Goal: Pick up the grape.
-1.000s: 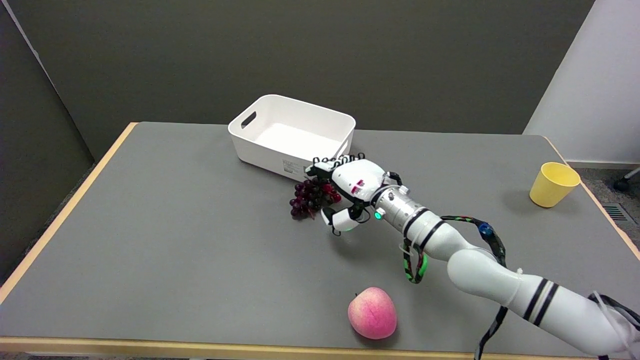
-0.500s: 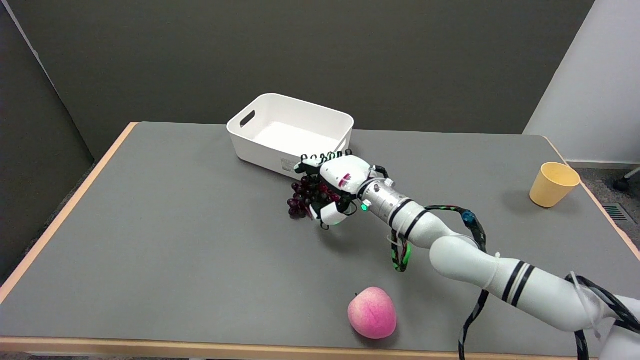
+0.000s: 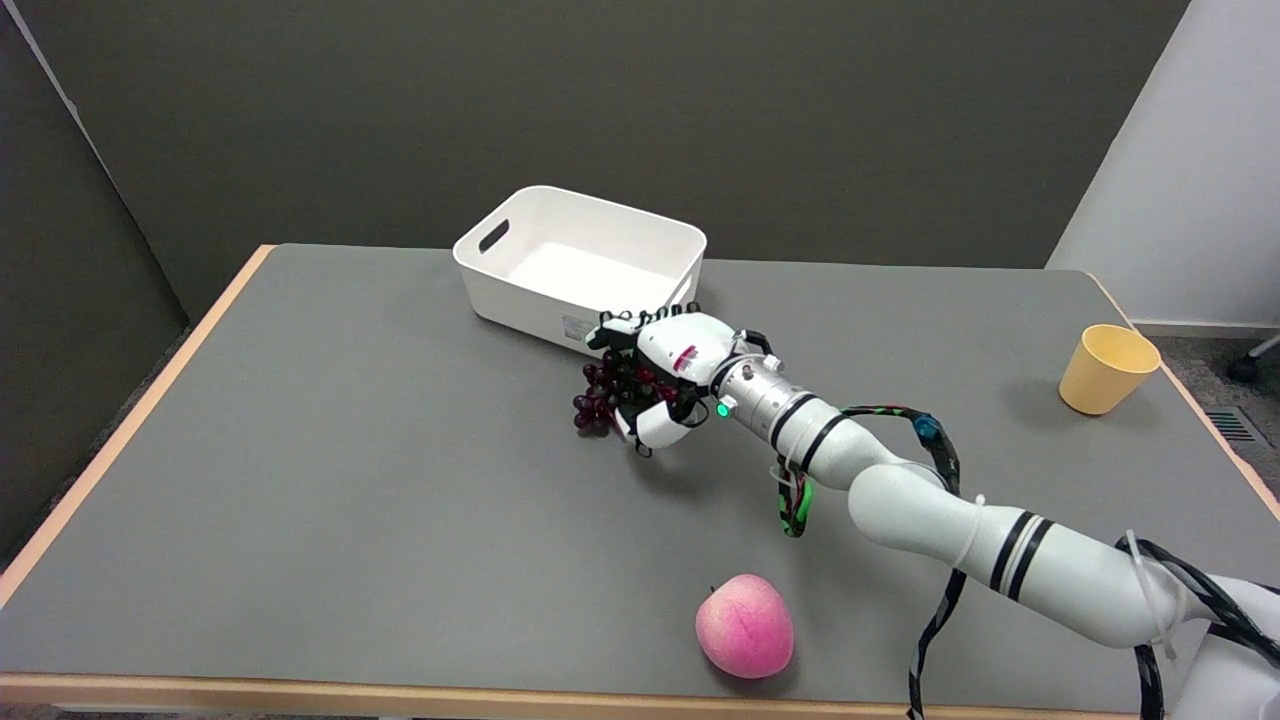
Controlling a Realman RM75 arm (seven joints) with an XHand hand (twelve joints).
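- Right hand (image 3: 668,375) is still open around the right end of the grape bunch (image 3: 608,392): the upper fingers (image 3: 622,326) arch over the top of the cluster and the thumb (image 3: 655,424) comes in from below, on the side nearer the camera. It is not yet a hold on the fruit, though any contact is hidden under the palm.
- The grape bunch is dark purple and lies on the grey counter (image 3: 330,470), just in front of the near right corner of the white bin (image 3: 665,240). Its long axis runs roughly left to right in the head view, in line with the forearm; the free end pokes out to the left of the hand, away from the wrist.
- The bunch is still resting on the counter.
- With the open hand across the right end, my judgement is that the coming move is to close the fingers on the bunch, and the loose left end may droop or swing once lifted.
- The fingers' backs are close to the bin wall, so after that a rise rather than a push forward seems safer.
- The bin carries a small label (image 3: 573,328) on its near wall; its print is too small to read. No other writing or brand can be made out.
- Further off, a pink peach (image 3: 745,626) sits near the counter's front edge, and a yellow cup (image 3: 1106,368) stands well apart at the right.
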